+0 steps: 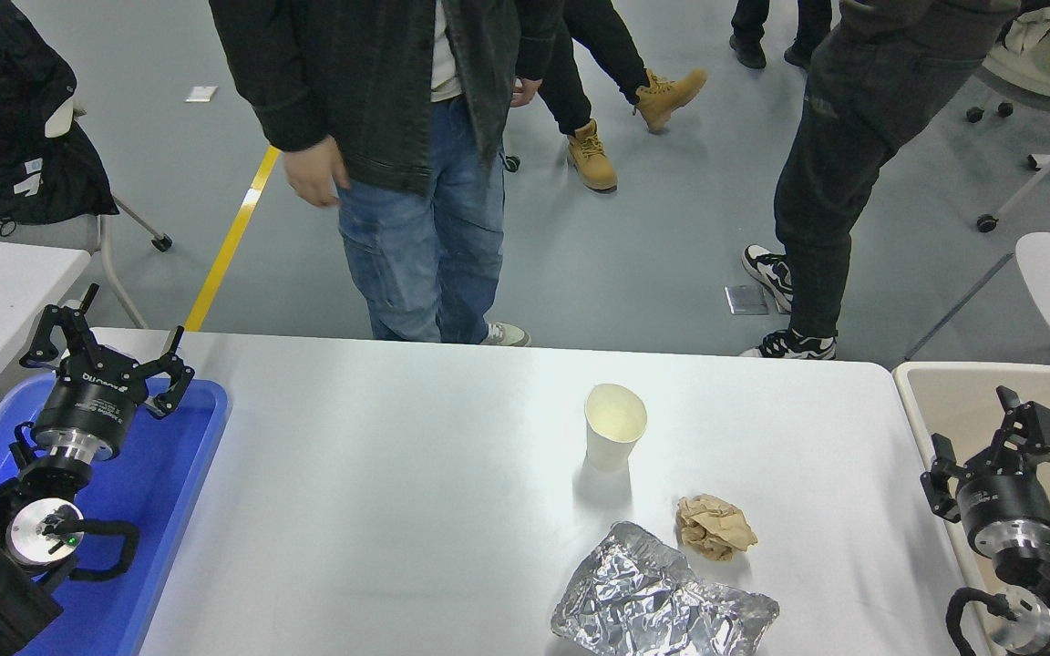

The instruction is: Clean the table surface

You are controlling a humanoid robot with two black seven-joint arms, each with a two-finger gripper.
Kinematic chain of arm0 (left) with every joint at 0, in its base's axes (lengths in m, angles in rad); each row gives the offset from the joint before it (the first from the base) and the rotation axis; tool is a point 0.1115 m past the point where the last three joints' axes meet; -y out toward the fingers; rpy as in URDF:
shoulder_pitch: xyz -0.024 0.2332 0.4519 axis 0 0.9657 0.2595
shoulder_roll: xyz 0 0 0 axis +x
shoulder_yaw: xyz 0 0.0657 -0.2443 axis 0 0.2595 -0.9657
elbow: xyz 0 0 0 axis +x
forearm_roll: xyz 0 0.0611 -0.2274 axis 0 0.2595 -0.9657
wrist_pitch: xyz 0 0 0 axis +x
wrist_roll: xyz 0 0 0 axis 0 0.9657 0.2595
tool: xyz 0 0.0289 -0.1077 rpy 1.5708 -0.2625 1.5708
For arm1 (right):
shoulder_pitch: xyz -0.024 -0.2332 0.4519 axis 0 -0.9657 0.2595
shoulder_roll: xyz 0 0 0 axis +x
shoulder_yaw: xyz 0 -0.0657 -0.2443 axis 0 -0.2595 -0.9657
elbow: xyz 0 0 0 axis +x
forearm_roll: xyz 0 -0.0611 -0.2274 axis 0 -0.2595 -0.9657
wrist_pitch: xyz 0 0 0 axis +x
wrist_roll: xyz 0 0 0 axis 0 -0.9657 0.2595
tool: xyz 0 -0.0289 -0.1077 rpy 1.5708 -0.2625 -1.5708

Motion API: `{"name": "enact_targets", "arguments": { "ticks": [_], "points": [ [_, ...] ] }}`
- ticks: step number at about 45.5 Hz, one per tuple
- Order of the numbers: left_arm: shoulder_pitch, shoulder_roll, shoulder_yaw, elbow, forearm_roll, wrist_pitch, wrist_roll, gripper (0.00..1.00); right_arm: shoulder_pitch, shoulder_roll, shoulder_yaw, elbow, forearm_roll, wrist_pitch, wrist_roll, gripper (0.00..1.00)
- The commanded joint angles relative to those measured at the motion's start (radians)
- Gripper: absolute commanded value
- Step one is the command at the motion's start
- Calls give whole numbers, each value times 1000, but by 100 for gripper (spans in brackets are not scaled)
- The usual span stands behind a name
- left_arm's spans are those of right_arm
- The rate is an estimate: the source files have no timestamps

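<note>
Well, front and centre: the table surface (379, 492), glossy white, filling the middle of the head view from the near edge to where a person in jeans (425, 228) stands at the far side. Not clean yet. Three bits of litter on its right half: a paper cup (614, 426), upright and seemingly empty; a crumpled brown paper ball (715, 527) nearer the camera and a little to the right; and a sheet of crinkled foil (657, 601) at the near edge, just beside the paper ball, possibly touching. Left half of the table bare and shining.

Further out, a blue tray (188, 510) along the left edge, nothing visible in its bare part. Above it, the left pincer (106, 351), fingers spread wide, holding nothing, parked. Over on the right, a beige bin or tray (953, 401) past the table's edge, and above it the right pincer (981, 433), fingers apart, also empty, well clear of the litter.

By the look of things, barely begun: all three pieces left to remove, and no cloth anywhere in sight for a wipe.
</note>
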Motion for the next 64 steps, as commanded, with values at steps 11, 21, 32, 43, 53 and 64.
{"name": "enact_targets", "arguments": {
  "ticks": [11, 21, 32, 43, 53, 64],
  "points": [
    [0, 0, 0, 0, 0, 0, 0, 100, 5, 0, 1, 0, 0, 0, 0, 99],
    [0, 0, 0, 0, 0, 0, 0, 100, 6, 0, 3, 0, 0, 1, 0, 99],
    [0, 0, 0, 0, 0, 0, 0, 100, 11, -8, 3, 0, 0, 1, 0, 99],
    [0, 0, 0, 0, 0, 0, 0, 100, 15, -8, 7, 0, 0, 3, 0, 99],
    [0, 0, 0, 0, 0, 0, 0, 100, 48, -12, 13, 3, 0, 3, 0, 99],
    [0, 0, 0, 0, 0, 0, 0, 100, 109, -70, 0, -3, 0, 3, -14, 99]
  ]
}}
